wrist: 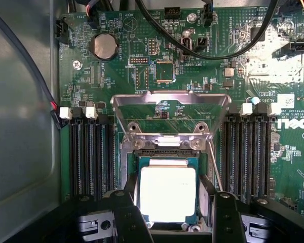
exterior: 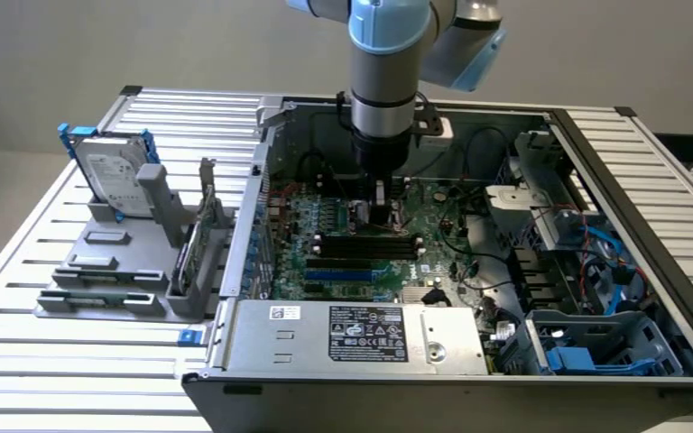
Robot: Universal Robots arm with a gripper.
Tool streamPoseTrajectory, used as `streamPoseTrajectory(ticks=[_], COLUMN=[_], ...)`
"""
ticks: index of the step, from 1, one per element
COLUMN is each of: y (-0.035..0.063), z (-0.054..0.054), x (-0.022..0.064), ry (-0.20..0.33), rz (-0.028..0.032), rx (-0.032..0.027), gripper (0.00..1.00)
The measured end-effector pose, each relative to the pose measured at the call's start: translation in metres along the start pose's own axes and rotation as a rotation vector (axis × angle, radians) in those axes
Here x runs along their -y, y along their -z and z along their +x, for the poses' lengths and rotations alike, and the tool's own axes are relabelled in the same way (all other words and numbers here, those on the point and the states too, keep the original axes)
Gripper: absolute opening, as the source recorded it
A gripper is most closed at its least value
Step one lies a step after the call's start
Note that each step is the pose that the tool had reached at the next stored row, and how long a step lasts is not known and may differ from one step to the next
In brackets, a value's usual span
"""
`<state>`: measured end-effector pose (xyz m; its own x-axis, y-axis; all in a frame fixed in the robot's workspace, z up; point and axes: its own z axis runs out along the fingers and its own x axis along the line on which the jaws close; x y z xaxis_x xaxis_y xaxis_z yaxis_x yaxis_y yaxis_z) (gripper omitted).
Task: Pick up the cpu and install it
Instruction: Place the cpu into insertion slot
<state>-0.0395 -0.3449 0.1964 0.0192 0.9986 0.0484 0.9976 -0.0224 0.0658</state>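
The pincer [wrist: 172, 223] stands low over the motherboard [wrist: 116, 76] and grips the cpu. Its two black fingers [wrist: 127, 217] flank the cpu [wrist: 167, 195], with both against its edges. The cpu lies flat in the socket [wrist: 131, 167], just below the raised metal frame [wrist: 169, 98], between the rows of memory slots [wrist: 88, 157].

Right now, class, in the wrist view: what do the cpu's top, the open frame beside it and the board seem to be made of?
The cpu: its top looks like bare metal, pale silver and satin, glaring white under the light. The frame: probably stamped steel, dull grey, with bent edges and a soft sheen. The board: likely fibreglass laminate with a green lacquer coat, fine traces and print showing on it.
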Motion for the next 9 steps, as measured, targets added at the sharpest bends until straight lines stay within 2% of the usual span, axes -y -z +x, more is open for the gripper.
streamPoseTrajectory(ticks=[9], y=[-0.0028], z=[0.0011], x=[0.0003], ry=[0.0], rz=[0.0003], rx=[0.0008], gripper=[0.55])
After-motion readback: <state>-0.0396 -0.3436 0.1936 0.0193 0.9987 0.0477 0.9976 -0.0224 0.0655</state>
